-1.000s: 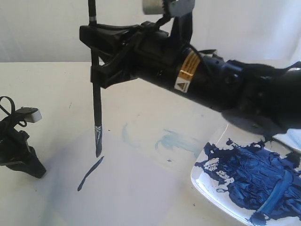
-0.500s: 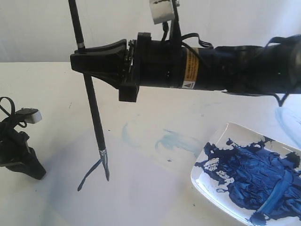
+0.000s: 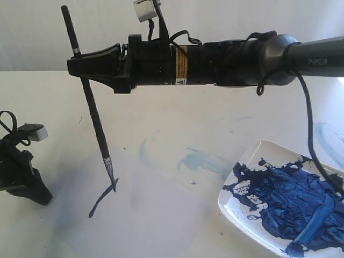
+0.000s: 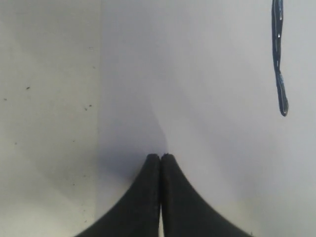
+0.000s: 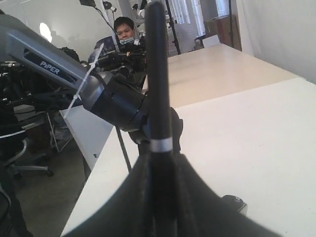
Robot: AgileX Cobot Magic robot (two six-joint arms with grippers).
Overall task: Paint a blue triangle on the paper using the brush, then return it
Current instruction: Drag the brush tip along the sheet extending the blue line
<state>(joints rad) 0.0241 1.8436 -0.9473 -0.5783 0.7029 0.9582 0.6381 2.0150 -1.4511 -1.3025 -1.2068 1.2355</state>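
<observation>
Paper (image 3: pixel 161 226) appears with the brush (image 3: pixel 94 115) tip only in exterior view.

My right gripper (image 3: pixel 80 65) is matt black plastic. The brush (image 3: pixel 91 110) handle is glossy black, its ferrule (image 3: pixel 107 160) bright metal. The paper (image 3: pixel 161 217) is matt, smooth.

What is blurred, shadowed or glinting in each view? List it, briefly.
Exterior view: soft overall; a diffuse grey shadow lies on the paper near the brush tip. Left wrist view: the shut left gripper is a featureless silhouette; the wet stroke glints. Right wrist view: the near brush handle is blurred; the room behind is sharper.
</observation>
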